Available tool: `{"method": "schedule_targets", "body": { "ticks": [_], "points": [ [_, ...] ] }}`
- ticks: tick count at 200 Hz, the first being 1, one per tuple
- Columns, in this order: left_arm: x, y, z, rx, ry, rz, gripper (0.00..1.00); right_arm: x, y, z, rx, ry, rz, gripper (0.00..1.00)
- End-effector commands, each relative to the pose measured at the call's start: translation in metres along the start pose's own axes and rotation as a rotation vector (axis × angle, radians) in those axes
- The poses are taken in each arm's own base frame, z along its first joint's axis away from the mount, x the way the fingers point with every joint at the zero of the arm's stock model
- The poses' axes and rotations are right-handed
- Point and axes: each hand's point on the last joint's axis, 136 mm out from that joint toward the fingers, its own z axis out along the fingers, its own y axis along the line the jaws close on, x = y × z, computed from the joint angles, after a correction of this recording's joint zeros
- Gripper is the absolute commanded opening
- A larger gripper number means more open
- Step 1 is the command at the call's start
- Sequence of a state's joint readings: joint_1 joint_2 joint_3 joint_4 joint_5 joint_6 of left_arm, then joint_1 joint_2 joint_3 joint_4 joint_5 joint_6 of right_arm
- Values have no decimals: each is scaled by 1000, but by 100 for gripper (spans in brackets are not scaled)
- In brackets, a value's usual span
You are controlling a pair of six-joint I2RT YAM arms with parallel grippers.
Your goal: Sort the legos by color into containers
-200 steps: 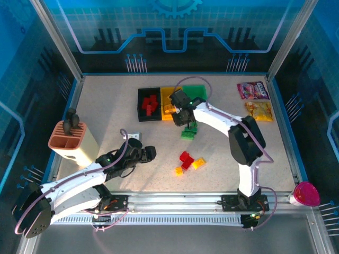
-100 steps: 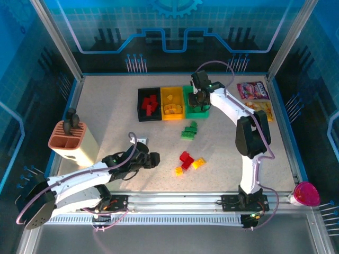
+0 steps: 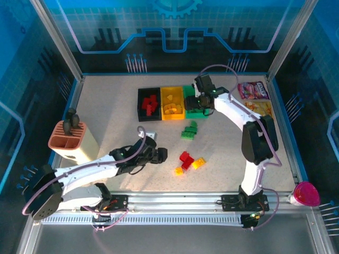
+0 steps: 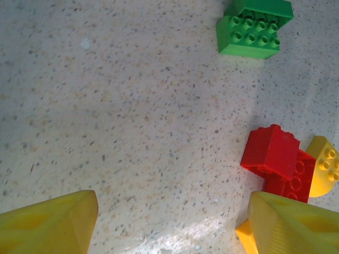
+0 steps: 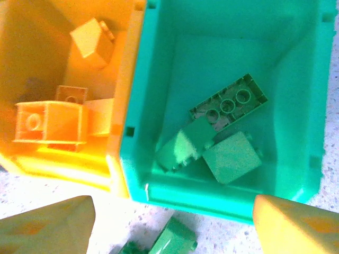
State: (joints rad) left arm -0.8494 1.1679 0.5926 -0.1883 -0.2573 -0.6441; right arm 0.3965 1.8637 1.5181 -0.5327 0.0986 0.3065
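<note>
Green plastic lies straight under your right gripper point(image 5: 172, 207): the green bin point(image 5: 212, 58), rightmost of the three joined containers, holds three green legos point(image 5: 228, 135) on its floor. Your right claw's fingers point(image 5: 47, 225) stand wide apart with nothing between them, over the bin's near rim. Just left of it, the yellow bin point(image 5: 32, 58) holds several yellow bricks point(image 5: 47, 124). On the table just near of the green bin lie the loose green bricks point(image 5: 172, 241).

From above, the black bin point(image 3: 140, 106) at the left end of the row has red bricks point(image 3: 150, 103) in it. Your right arm reaches to the far middle of the table. The loose green bricks sit mid-table, near of the bins, and nearer still lies a small cluster of red and yellow bricks point(image 3: 188, 161).

Your left gripper point(image 3: 160, 154) hangs low over the table just left of that cluster. On its wrist camera the yellow fingers point(image 4: 47, 222) are spread apart and empty. A red brick point(image 4: 273, 153) lies just far of the right finger, with a yellow brick point(image 4: 326, 166) touching it on the right.

Well apart from the bricks, a terracotta-and-cream holder point(image 3: 71, 140) stands at the left edge, two snack packets point(image 3: 254, 90) lie at the far right, and a pink cup point(image 3: 306, 194) sits at the near right corner.
</note>
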Motion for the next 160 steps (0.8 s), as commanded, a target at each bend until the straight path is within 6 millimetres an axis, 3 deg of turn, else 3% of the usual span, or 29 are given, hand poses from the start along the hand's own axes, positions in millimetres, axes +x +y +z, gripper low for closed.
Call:
{"method": "schedule_targets", "body": {
  "ticks": [1,77,160],
  "points": [
    [-17,-20,6,15,-13,66,76,-12,4,-31,-53,-103,31,78],
    [-41,-55,65,-132,159,165,79,25,-27,-79,-4,-184,87,86],
    [-51,-75,134,-255,284,261,79,70,-56,-79,-13,-168,193,86]
  ]
}}
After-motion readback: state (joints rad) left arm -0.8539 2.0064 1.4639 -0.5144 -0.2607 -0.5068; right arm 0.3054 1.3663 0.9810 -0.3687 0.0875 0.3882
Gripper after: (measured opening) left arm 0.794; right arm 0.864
